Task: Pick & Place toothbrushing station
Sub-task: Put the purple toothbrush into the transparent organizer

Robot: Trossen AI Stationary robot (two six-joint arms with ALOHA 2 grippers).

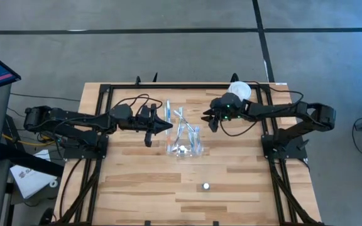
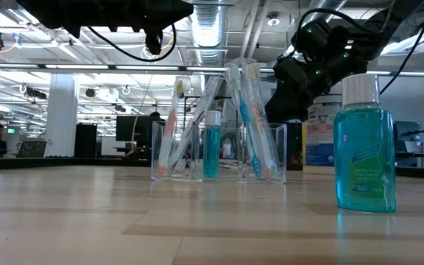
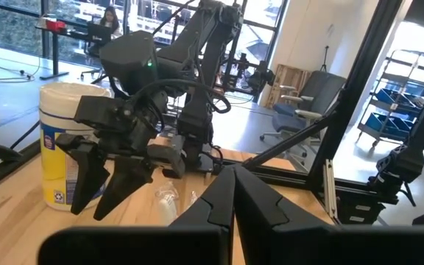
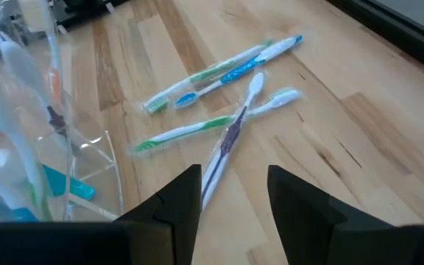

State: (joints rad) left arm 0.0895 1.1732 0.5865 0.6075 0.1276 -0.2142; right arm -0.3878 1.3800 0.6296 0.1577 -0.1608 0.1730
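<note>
A: What sits in the clear plastic organiser (image 2: 219, 151) at the middle of the wooden worktop (image 1: 137, 188)?

B: The low view shows several compartments. Thin toothbrushes in clear wrappers (image 2: 250, 118) stand tilted in the outer ones, and a small clear tube of blue liquid (image 2: 211, 143) stands upright in the middle one. From above the organiser (image 1: 186, 148) is a glint just past centre, with loose brushes lying beyond it toward 12 o'clock.

A: Anything outside it?

B: Yes. Only the right wrist view makes them plain: four or so loose wrapped toothbrushes, white with green or blue ends (image 4: 219, 96), lie flat and crossed on the wood beside the organiser's clear wall (image 4: 87, 158). The low view shows a clear bottle of teal mouthwash with a white cap (image 2: 365, 143), standing upright nearest that camera. The left wrist view shows a large white tub with a yellow and blue label (image 3: 63, 143), which overhead lies toward 1 o'clock (image 1: 239, 90).

A: And the grippers?

B: The right gripper (image 1: 209, 120) hovers at about 2 o'clock from the organiser, fingers spread and empty; the loose brushes lie on the worktop beyond them. The left gripper (image 1: 168, 126) points in from 9 o'clock, fingers pressed together, holding nothing.
</note>
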